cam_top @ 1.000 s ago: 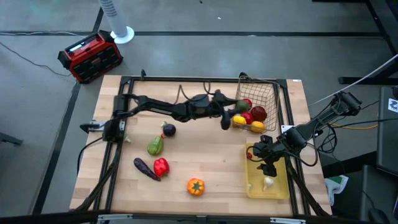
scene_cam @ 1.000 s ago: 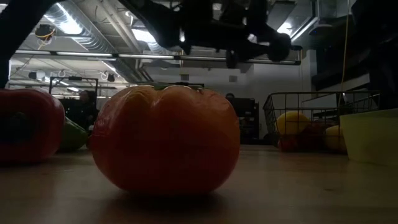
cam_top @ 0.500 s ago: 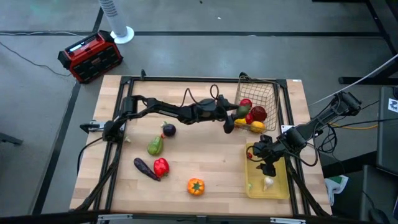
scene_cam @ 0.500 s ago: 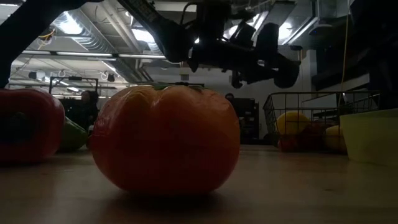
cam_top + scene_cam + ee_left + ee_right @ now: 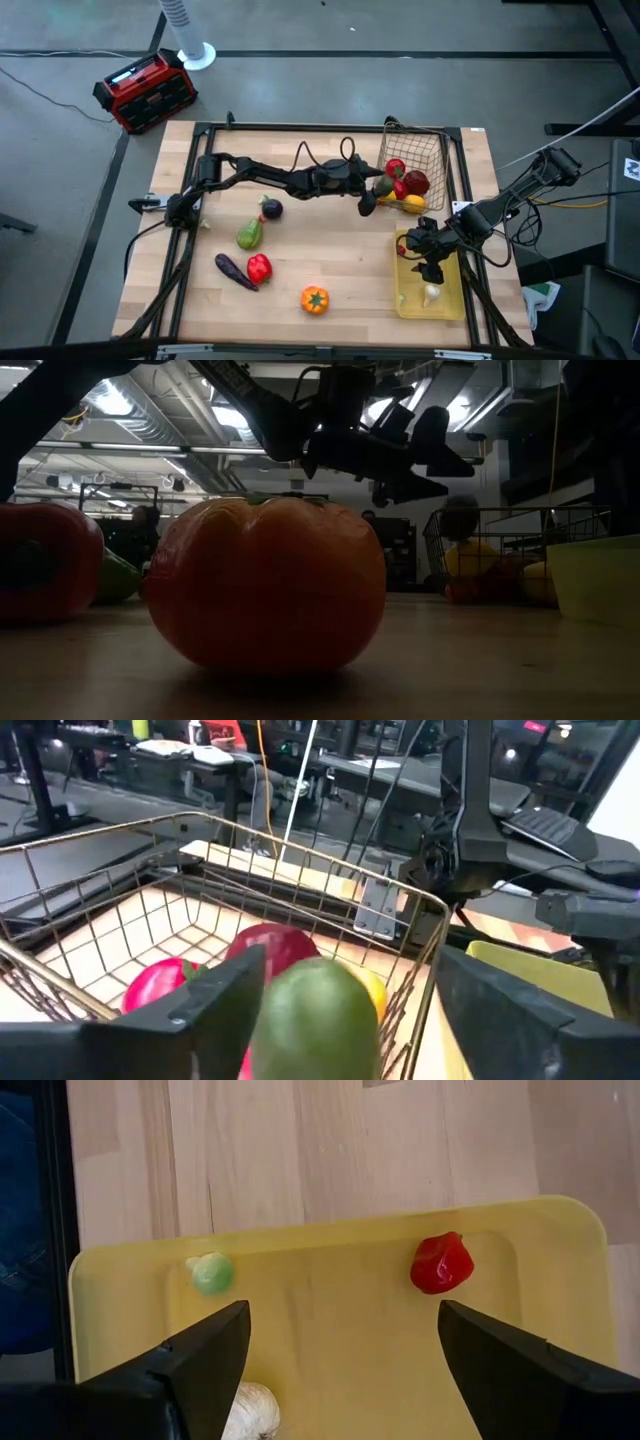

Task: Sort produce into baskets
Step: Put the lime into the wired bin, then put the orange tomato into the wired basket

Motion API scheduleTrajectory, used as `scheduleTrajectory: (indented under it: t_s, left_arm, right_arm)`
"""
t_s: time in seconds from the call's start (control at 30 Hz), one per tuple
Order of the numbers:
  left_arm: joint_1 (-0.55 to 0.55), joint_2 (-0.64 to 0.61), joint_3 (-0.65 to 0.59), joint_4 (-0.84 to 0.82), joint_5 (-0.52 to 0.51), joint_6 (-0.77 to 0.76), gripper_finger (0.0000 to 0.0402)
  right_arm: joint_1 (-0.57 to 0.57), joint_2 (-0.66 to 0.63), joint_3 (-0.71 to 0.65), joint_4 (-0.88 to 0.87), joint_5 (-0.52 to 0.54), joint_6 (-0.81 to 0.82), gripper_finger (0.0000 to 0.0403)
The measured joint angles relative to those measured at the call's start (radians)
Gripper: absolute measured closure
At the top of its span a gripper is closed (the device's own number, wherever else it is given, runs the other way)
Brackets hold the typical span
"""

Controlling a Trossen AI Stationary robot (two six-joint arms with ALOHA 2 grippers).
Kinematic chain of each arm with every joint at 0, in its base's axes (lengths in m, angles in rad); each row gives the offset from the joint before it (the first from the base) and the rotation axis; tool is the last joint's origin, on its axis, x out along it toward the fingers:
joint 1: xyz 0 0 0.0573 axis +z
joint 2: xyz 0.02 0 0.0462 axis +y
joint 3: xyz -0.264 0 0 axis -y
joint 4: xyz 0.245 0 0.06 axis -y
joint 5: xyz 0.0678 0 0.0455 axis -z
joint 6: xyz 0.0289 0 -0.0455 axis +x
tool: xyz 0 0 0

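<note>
The counter (image 5: pixel 340 255) is a single wooden surface with a dark frame around it, and it carries two containers. The wire basket (image 5: pixel 425 150) stands at the far right corner; the yellow tray (image 5: pixel 447 300) lies flat at the near right edge.

Two arms are present. The left arm reaches across the counter, and the left hand (image 5: pixel 372 190) sits at the basket's near-left rim. Its fingers are spread with a green fruit (image 5: pixel 318 1015) between them; whether the pads still touch the fruit cannot be told. In the low view a dark round shape (image 5: pixel 460 518) shows at the basket rim, just below that hand. The right hand (image 5: pixel 428 262) hovers over the tray with its fingers released, holding nothing.

Basket contents visible from above: three red pieces (image 5: pixel 416 183) and two yellow pieces (image 5: pixel 412 204) (others may be hidden under the hand).

Tray contents: three pieces, namely one red pepper (image 5: pixel 441 1264), one small green ball (image 5: pixel 211 1273) and one white garlic (image 5: pixel 247 1409).

Loose on the counter: five pieces. One orange tomato (image 5: pixel 314 299), one red pepper (image 5: pixel 259 267), one purple eggplant (image 5: pixel 233 270), one green avocado (image 5: pixel 249 235), one dark purple round piece (image 5: pixel 270 209).
</note>
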Motion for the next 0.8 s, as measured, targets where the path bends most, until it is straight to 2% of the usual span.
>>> scheduleTrajectory:
  t_s: [0.27, 0.47, 0.8]
  left_arm:
    - [0.017, -0.008, 0.000, -0.004, 0.006, 0.003, 0.0055]
    - [0.051, -0.070, 0.000, -0.039, 0.105, -0.001, 0.0039]
    - [0.077, -0.298, -0.001, -0.493, 0.119, -0.006, 0.0034]
  right_arm:
    - [0.000, 0.000, 0.000, 0.000, 0.000, 0.000, 0.0081]
    - [0.000, 0.000, 0.000, 0.002, 0.001, 0.000, 0.0081]
    - [0.000, 0.000, 0.000, 0.002, 0.001, 0.000, 0.0081]
